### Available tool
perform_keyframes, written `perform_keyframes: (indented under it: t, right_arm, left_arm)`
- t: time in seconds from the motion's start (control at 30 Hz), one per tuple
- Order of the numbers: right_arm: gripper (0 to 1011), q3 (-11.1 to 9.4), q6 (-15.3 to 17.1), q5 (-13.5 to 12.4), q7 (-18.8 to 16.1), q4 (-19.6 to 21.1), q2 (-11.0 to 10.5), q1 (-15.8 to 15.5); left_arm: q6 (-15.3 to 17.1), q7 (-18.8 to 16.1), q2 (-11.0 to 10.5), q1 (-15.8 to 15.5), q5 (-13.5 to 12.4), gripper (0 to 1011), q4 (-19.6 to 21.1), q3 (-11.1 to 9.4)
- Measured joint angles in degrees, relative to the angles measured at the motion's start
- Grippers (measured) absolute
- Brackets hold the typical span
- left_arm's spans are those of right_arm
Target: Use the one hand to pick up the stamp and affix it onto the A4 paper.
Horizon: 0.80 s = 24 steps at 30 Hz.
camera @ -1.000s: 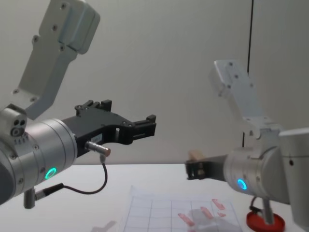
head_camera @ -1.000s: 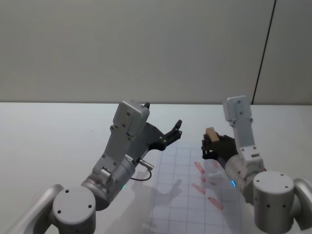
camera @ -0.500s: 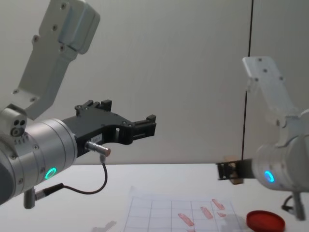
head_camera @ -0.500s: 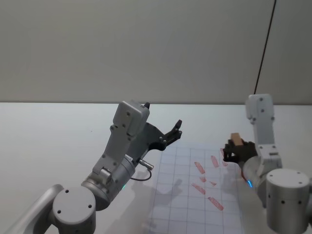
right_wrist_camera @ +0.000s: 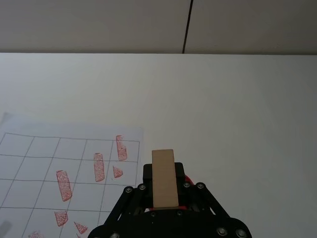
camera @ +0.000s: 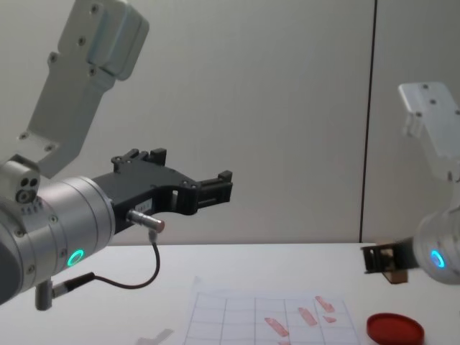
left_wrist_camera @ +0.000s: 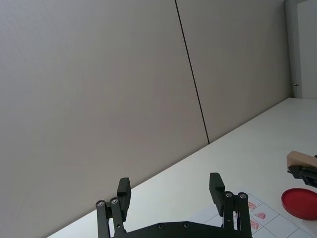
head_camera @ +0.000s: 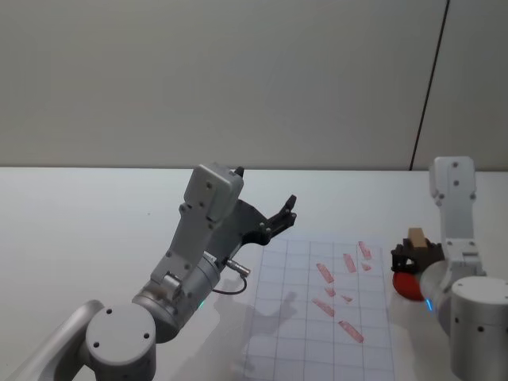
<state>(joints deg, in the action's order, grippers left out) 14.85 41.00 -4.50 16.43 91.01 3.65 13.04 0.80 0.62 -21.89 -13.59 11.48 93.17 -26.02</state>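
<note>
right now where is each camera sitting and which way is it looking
Head view: high, looking down at the A4 paper; both arms show, right end effector over the ink pad.
Chest view: low, looking across the table; left end effector raised and open.
Left wrist view: along its open fingers toward the wall.
Right wrist view: down past the stamp it grips.
All four share the red-marked paper.
</note>
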Motion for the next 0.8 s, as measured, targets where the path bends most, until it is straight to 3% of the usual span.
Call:
perform_keyframes:
  t: [0.33,0.8]
  right_arm:
    - [220,-1.5,2.0,-1.3,2.0,-0.4,0.5,-0.1]
    - [220,-2.8,1.6,-0.1,0.3,-5.3,0.9,1.9]
  left_arm:
    - [0.0,0.0,0.0,0.0,0.0,1002,0.0,0.0]
    - [0.0,0.0,0.0,0.0,0.0,1002,0.0,0.0]
